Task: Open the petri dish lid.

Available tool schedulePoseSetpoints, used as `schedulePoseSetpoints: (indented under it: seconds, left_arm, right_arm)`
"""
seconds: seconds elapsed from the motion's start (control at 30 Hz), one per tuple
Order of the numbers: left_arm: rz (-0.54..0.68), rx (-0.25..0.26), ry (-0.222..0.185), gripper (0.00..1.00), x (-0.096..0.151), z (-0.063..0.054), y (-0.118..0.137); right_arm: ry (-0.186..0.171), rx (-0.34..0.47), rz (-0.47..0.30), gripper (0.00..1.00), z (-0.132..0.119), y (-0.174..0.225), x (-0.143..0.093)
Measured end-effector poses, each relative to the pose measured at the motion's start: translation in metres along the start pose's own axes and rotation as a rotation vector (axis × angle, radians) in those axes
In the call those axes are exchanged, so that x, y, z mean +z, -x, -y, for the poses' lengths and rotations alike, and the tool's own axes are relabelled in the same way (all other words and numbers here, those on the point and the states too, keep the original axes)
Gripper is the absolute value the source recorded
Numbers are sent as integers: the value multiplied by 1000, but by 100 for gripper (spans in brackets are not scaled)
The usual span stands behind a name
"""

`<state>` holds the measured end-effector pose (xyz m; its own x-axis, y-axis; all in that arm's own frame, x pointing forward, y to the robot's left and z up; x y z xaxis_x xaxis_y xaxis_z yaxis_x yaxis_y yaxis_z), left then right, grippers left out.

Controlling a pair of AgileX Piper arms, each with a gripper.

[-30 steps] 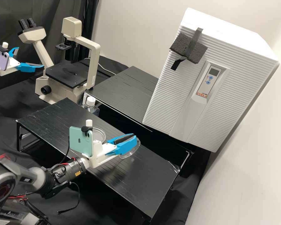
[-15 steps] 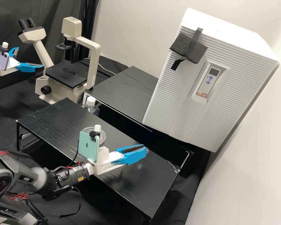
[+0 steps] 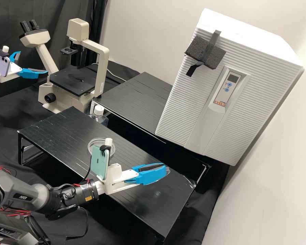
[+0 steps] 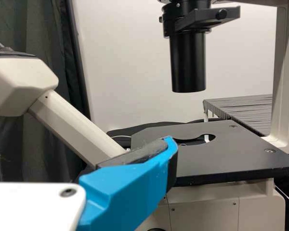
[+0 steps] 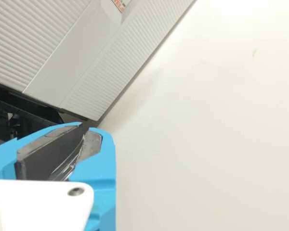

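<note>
A cream microscope (image 3: pixel 79 30) stands at the far left in front of a dark curtain (image 3: pixel 5 13), and a big white ribbed cabinet (image 3: pixel 261 85) stands to the right, a dark foam block (image 3: pixel 196 51) taped to its front. Of two low black tables, one (image 3: pixel 57 132) is nearer and the other (image 3: pixel 136 102) farther, with a white-capped bottle (image 3: pixel 99 115) between them.

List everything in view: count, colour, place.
Petri dish: one, clear, on nearer stand
Petri dish lid: one, clear, in right gripper
Bottle: one, clear, white cap, behind nearer stand
Low stands: two, black, front, middle
Microscope: one, beige, back left
Ribbed cabinet: one, white, far right
Foam block: one, grey, taped to cabinet
Curtain: one, black, behind microscope
Phones: two, mint, lilac, on arms
Arms: two, grey, left
Right gripper: one, blue, white, over nearer stand
Left gripper: one, blue, white, near microscope
</note>
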<state>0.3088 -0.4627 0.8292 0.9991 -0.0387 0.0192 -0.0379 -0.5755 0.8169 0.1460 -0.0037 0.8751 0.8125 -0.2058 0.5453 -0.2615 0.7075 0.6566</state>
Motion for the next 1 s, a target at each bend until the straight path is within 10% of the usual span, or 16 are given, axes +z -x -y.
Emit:
schedulePoseSetpoints:
  seconds: [1.0]
  left_arm:
    - [0,0,0,100,0,0,0]
  right_arm:
    - [89,-55,-147,0,8,7,-29]
